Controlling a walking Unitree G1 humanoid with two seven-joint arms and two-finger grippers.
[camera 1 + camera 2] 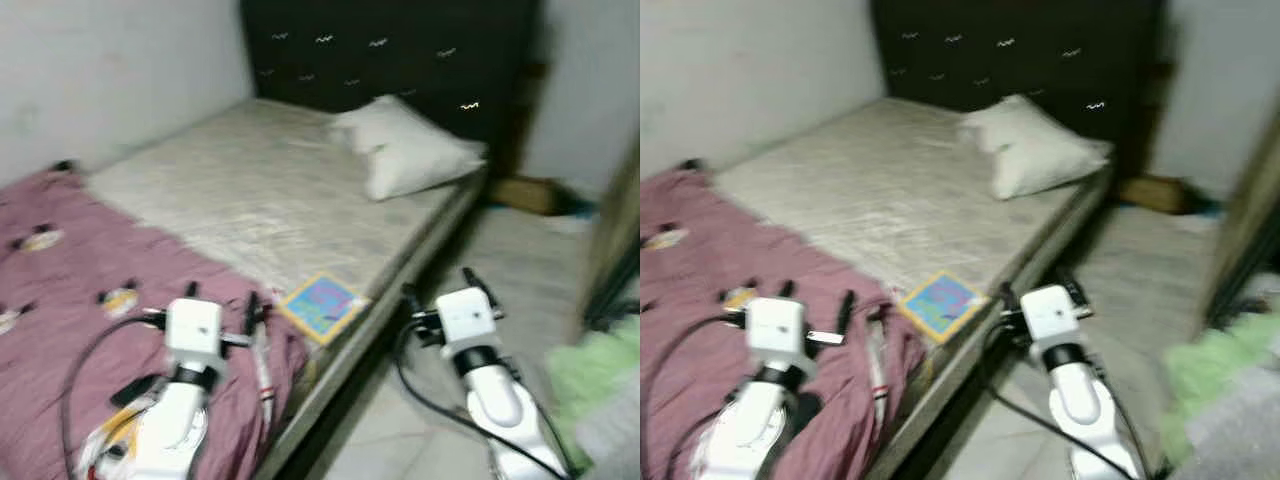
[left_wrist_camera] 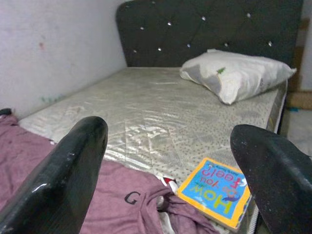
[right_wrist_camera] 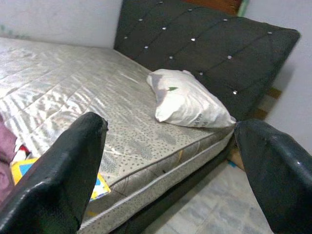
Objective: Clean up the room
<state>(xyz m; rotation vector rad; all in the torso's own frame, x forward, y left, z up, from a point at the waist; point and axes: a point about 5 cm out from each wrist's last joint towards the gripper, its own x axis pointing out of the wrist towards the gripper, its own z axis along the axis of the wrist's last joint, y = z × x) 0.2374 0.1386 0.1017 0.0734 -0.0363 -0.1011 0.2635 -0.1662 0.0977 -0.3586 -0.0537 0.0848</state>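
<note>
Head view: book [image 1: 322, 305] is lying at the bed [image 1: 250, 190] edge, beside the blanket [image 1: 90, 300]. Left wrist: my left claw [image 2: 165, 161] is gaping wide, holding nothing. Right wrist: right claw [image 3: 170, 161] likewise. Book is looking thin, stiff, light; gripping its overhanging edge seems best.

Bare mattress [image 1: 890, 190], white pillow [image 1: 1035, 150] against dark tufted headboard [image 1: 1020, 50]. Maroon blanket [image 1: 730, 300] bunched over bed's near end. Colourful book [image 1: 940, 303] at mattress edge, just beside blanket. Left claw [image 1: 818, 300] above blanket, fingers apart; right claw [image 1: 1035, 285] over floor beside bed. Green cloth [image 1: 1210, 385] far right.
</note>
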